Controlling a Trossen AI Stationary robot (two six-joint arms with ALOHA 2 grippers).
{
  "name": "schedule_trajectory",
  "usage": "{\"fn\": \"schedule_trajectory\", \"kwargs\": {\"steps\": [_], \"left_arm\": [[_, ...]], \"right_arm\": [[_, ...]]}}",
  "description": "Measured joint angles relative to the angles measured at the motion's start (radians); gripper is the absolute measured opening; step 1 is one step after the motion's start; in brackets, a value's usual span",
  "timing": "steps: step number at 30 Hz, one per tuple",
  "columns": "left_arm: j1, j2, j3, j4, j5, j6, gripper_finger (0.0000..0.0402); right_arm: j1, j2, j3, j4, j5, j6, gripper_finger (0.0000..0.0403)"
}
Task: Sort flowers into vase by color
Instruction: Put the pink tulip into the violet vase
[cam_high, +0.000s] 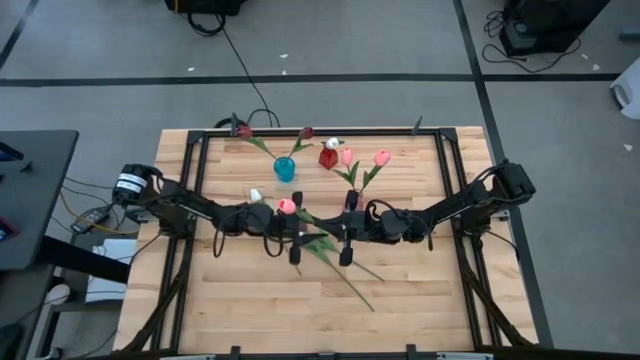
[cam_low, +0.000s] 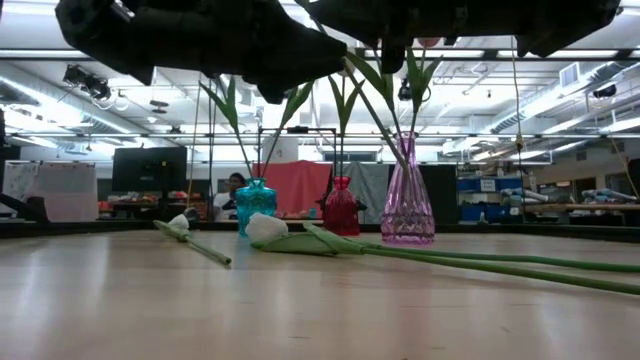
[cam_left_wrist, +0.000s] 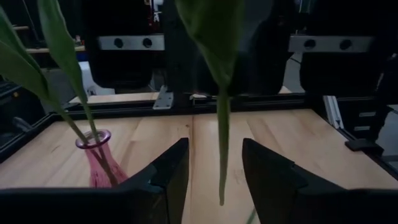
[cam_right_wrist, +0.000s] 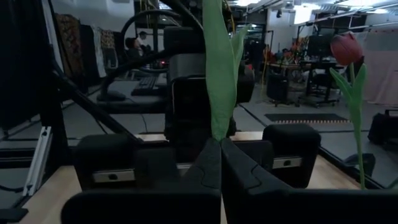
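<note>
Landmark: pink glass vase (cam_low: 407, 205), standing at the back centre of the wooden table (cam_high: 250, 310).

Right gripper (cam_right_wrist: 220, 163): raised above the table in front of the pink vase; fingers pressed together on the green stem (cam_right_wrist: 219, 74) of a tulip, no gap showing between them in the right wrist view; the stem and leaf rise straight up from the fingertips.

Left gripper (cam_left_wrist: 214, 171): just to the left of the right gripper in the high view, facing it, also raised in front of the pink vase; fingers parted with a clear gap; a green stem with leaf (cam_left_wrist: 222, 124) hangs down in that gap, touching neither finger as far as the left wrist view shows.

Flowers: two pink tulips (cam_high: 381, 158) stand in the pink vase; a red vase (cam_low: 341, 209) is just left of it, with a small white head (cam_high: 333, 143) showing above it; a teal vase (cam_low: 255, 204) further left holds two dark maroon tulips (cam_high: 243, 131). A pink tulip head (cam_high: 287, 206) shows beside the left gripper. On the table in front of the vases lie a white tulip (cam_low: 266, 227) and a second white-headed flower (cam_low: 180, 224), stems flat on the wood; long stems (cam_low: 500, 265) run out to the right of them.
</note>
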Motion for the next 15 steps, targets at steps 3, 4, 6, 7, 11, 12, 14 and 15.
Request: {"fn": "schedule_trajectory", "kwargs": {"steps": [3, 4, 6, 7, 11, 12, 14, 15], "left_arm": [[0.005, 0.000, 0.000, 0.017, 0.000, 0.002, 0.0120], [0.005, 0.000, 0.000, 0.016, 0.000, 0.010, 0.0103], [0.005, 0.000, 0.000, 0.011, 0.001, 0.023, 0.0056], [0.005, 0.000, 0.000, 0.011, 0.001, 0.024, 0.0031], [0.005, -0.003, 0.000, -0.014, 0.001, 0.024, 0.0012], [0.005, -0.010, -0.001, -0.040, 0.001, 0.024, 0.0010], [0.006, -0.023, -0.001, -0.088, -0.009, 0.024, 0.0006], [0.007, -0.028, -0.001, -0.113, -0.014, 0.024, 0.0006]], "right_arm": [[0.000, 0.000, 0.000, 0.002, 0.001, -0.015, 0.0003], [0.000, 0.000, 0.000, 0.001, 0.001, -0.016, 0.0003], [0.000, 0.000, 0.000, 0.001, 0.001, -0.017, 0.0006], [0.000, 0.000, 0.000, 0.001, 0.002, -0.017, 0.0009], [0.000, 0.000, 0.000, -0.014, 0.006, 0.015, 0.0034], [0.002, -0.002, 0.000, -0.029, 0.016, 0.026, 0.0044], [0.009, -0.010, 0.000, -0.067, 0.049, 0.049, 0.0067], [0.013, -0.013, 0.000, -0.084, 0.072, 0.060, 0.0079]]}}
